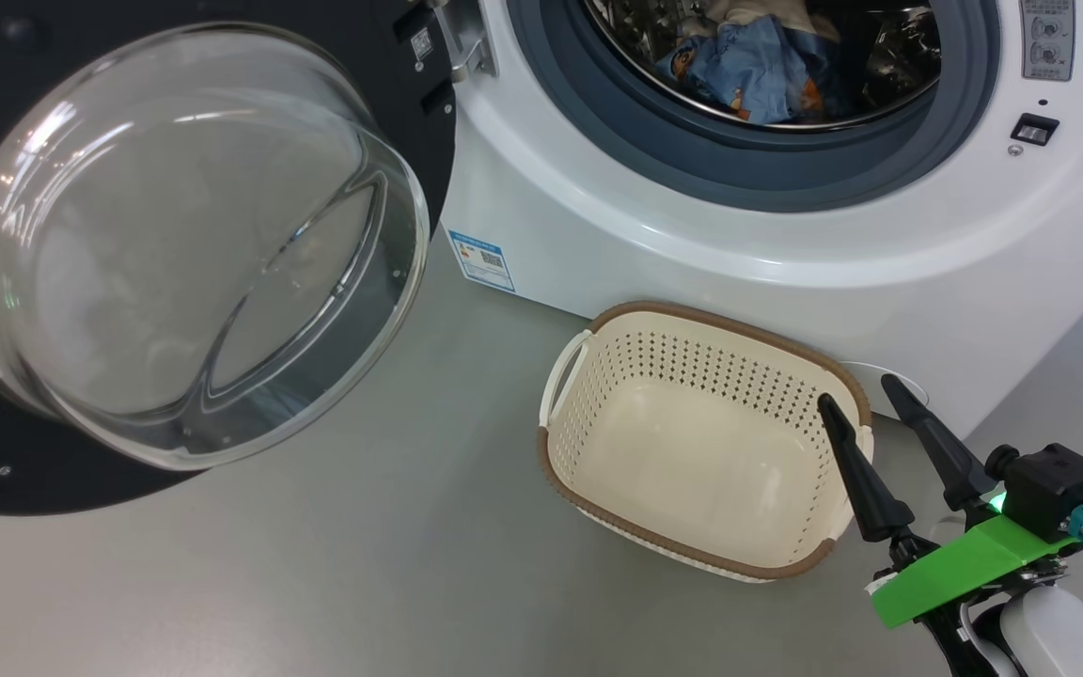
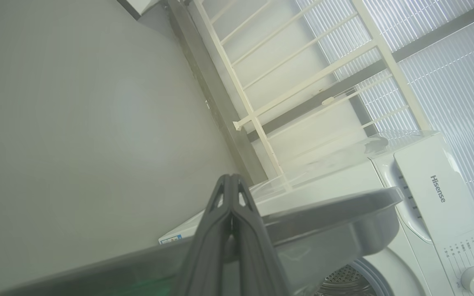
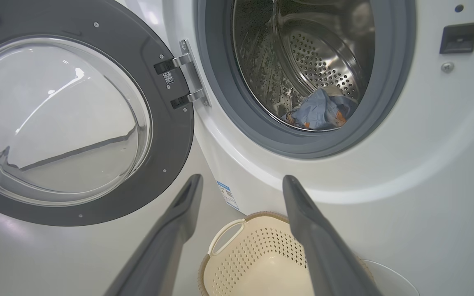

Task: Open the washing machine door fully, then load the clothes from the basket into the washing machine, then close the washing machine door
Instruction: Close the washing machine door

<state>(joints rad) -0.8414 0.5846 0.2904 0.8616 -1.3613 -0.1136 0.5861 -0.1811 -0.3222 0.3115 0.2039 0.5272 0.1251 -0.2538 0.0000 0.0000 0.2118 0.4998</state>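
Observation:
The washing machine door [image 1: 184, 254] stands swung wide open at the left, its glass bowl bulging toward me. In the steel drum of the white washing machine [image 1: 692, 235] lie the blue printed clothes [image 1: 748, 66]. The cream basket [image 1: 692, 367] sits on the floor before the machine with nothing in it. My right gripper [image 1: 859, 393] hovers open by the basket's right rim, nothing between its fingers. From the right wrist, that gripper [image 3: 241, 181] points at the machine, with the clothes [image 3: 319, 113], door [image 3: 76, 115] and basket [image 3: 261, 246] ahead. My left gripper [image 2: 231, 177] is shut, empty, at the door's grey edge [image 2: 323, 218].
Grey floor [image 1: 363, 564] spreads between door and basket. A blue label sticker [image 1: 482, 260] marks the machine's lower corner, and the door latch slot [image 1: 1035, 127] sits right of the opening. A white railing [image 2: 261, 102] and window blinds [image 2: 447, 61] stand beyond the machine [image 2: 426, 197].

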